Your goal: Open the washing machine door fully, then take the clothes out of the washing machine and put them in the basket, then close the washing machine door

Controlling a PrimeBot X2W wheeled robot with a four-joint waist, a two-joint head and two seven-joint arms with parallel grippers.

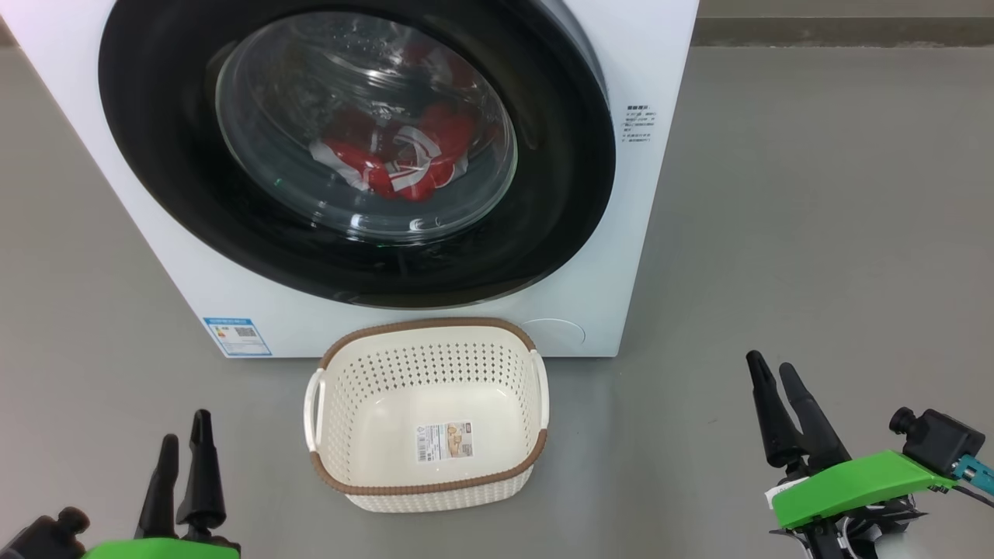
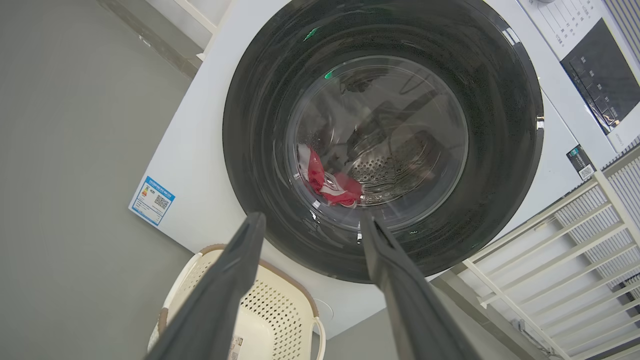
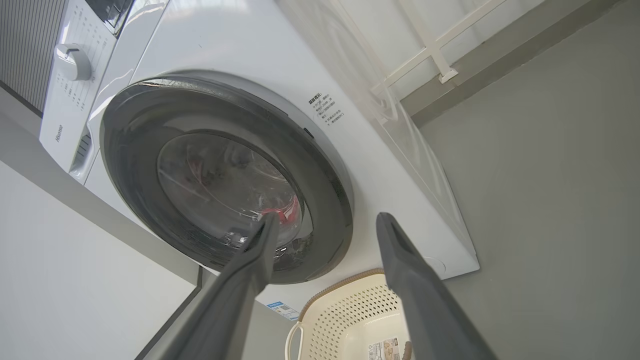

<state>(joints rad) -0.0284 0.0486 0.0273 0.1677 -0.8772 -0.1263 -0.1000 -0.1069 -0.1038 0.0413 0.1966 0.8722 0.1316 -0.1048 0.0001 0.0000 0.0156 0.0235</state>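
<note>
The white washing machine [image 1: 155, 256] stands before me, its round black door [image 1: 155, 155] resting against the front. Through the glass window I see the red and white clothes [image 1: 396, 159] lying in the drum; they also show as clothes [image 2: 330, 182] and clothes [image 3: 285, 214]. On the floor in front sits the cream basket [image 1: 427, 485] with a brown rim, nothing in it but a paper label. My left gripper [image 1: 185, 439] is open at the lower left, my right gripper [image 1: 773, 371] open at the lower right. Both are well short of the machine and hold nothing.
Grey floor [image 1: 815, 233] stretches to the right of the machine and around the basket. A white railing [image 2: 565, 250] stands beside the washer in the left wrist view. A pale wall panel [image 3: 65, 280] flanks the machine in the right wrist view.
</note>
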